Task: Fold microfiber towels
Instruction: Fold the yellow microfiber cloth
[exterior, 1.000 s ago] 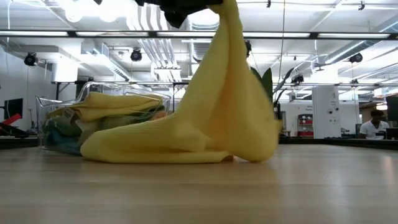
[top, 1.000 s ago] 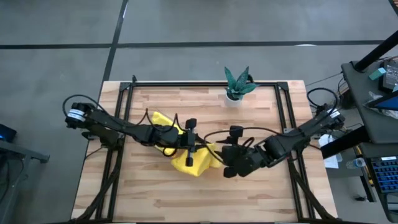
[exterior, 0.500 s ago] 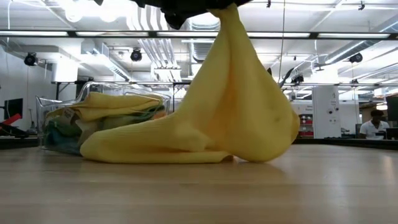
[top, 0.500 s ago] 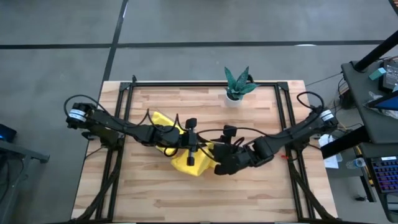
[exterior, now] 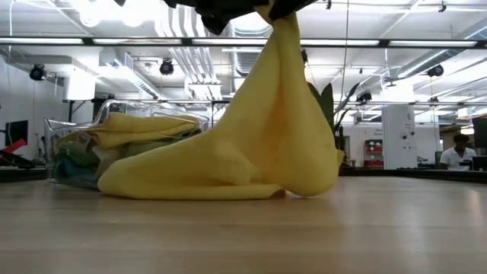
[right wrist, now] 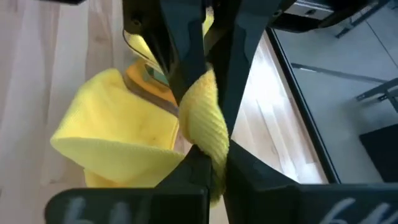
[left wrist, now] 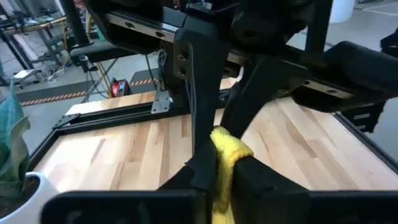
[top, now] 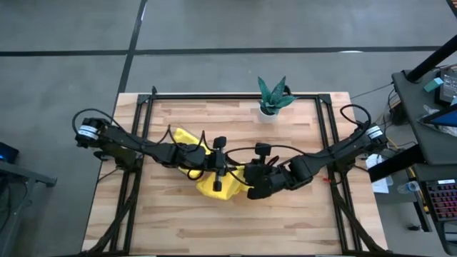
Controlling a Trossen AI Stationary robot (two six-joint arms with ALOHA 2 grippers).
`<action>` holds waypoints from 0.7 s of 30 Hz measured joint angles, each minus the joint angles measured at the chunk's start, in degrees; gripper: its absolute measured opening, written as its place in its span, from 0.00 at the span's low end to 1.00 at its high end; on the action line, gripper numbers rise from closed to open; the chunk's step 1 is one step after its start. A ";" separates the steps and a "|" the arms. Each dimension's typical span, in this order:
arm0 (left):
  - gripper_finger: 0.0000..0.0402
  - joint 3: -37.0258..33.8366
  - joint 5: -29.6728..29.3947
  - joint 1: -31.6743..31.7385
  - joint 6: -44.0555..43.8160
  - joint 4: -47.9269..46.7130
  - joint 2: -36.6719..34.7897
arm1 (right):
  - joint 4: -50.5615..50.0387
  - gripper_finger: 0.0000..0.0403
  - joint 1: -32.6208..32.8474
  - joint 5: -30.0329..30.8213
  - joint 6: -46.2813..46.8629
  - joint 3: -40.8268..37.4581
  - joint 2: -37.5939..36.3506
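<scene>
A yellow microfiber towel (exterior: pixel 259 144) hangs from both grippers near the table's middle, and its lower part lies bunched on the wood (top: pixel 214 188). My left gripper (left wrist: pixel 221 167) and my right gripper (right wrist: pixel 208 160) are both shut on its raised top, close together and facing each other (top: pixel 237 175). In the low view both grippers are cut off at the picture's top. The other towels lie piled in a clear tray (exterior: pixel 57 129). A yellow one (top: pixel 184 135) is on top, with blue-green cloth under it. My left gripper pinches a bunched fold at the towel's raised top (left wrist: pixel 227 146) between its two fingers, coming from the table's left. The towel hangs below, its lower part on the table. My right gripper pinches the same bunched top (right wrist: pixel 202 106) between its two fingers, coming from the table's right, right beside the left gripper's fingers. The cloth hangs slack below it, down to the table.
A small teal-leaved plant in a white pot (top: pixel 271 96) stands at the table's far edge. A black frame (top: pixel 235 94) runs around the far part of the table. Bare wood lies along the near edge (top: pixel 235 228). A person sits far off in the room (exterior: pixel 459 156).
My right gripper has moved toward the table's left, close up to my left gripper at the towel's raised top. The hanging part of the towel bulged out toward the right and has swung back. The part on the table has stayed in place.
</scene>
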 joint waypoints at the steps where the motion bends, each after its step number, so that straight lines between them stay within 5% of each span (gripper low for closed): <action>1: 0.06 -0.11 0.34 0.06 0.00 -0.31 -0.27 | -0.64 0.03 0.04 -0.15 0.11 0.02 -0.01; 12: 0.28 -0.35 2.18 0.04 0.04 -6.26 -4.00 | -8.63 0.02 3.57 -0.37 -1.14 -0.27 -1.21; 21: 0.31 -1.91 2.55 0.04 0.31 -9.31 -5.40 | -5.66 0.02 11.89 2.55 -3.31 -5.26 -6.25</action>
